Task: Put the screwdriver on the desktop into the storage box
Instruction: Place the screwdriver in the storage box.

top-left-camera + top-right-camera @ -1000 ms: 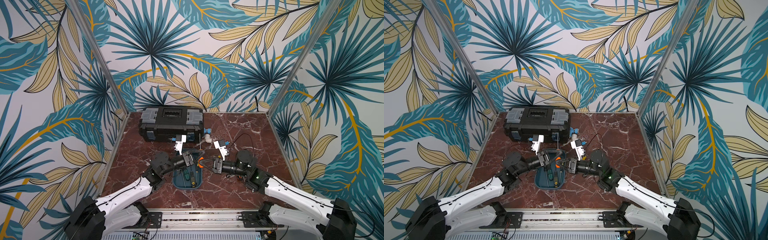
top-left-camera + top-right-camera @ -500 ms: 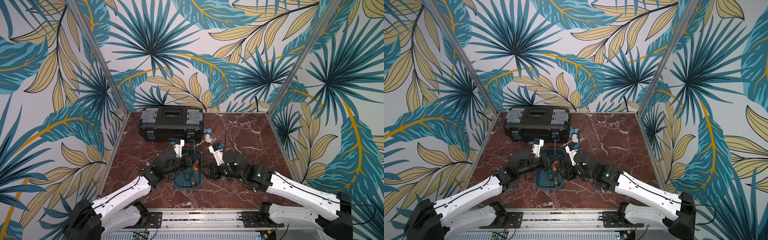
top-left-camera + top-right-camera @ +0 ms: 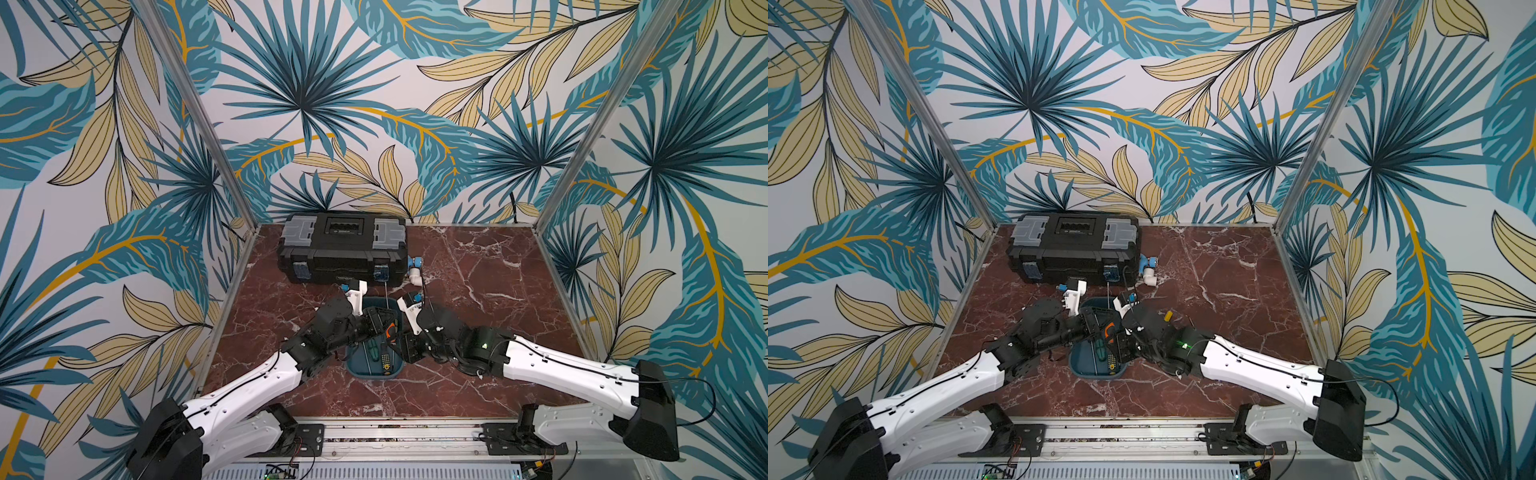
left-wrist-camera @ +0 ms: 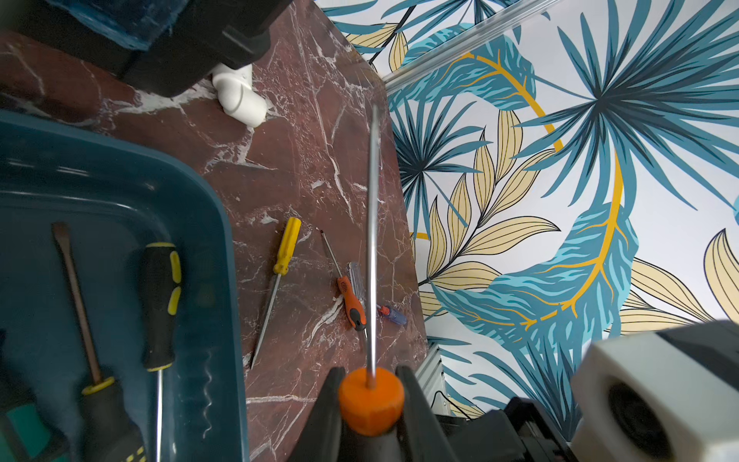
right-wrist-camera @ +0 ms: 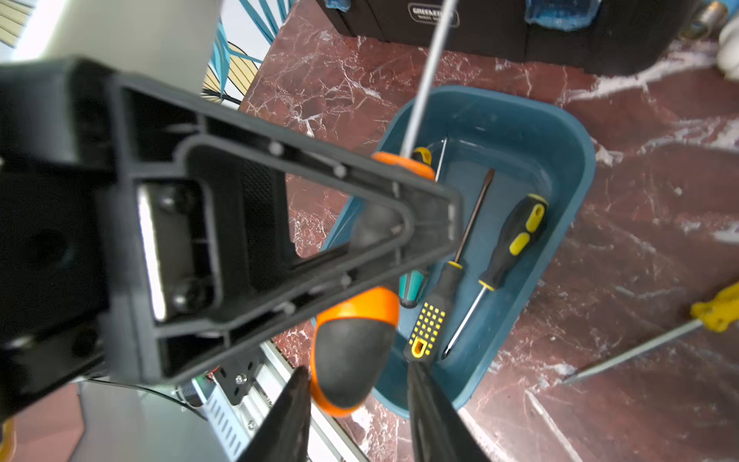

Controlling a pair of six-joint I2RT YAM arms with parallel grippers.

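Above the storage box (image 5: 520,120), toward the desktop's (image 3: 478,270) front edge, the left claw (image 4: 370,374) grips the orange screwdriver (image 4: 372,256) by its handle, shaft aimed at the back edge, while the right claw (image 5: 356,370) straddles the butt end, though whether it pinches is unclear.

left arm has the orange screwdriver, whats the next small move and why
Probably lower the left gripper toward the storage box: its jaws clamp the orange screwdriver by the collar, above the box where other screwdrivers lie. The right gripper flanks the handle's butt, so go gently.
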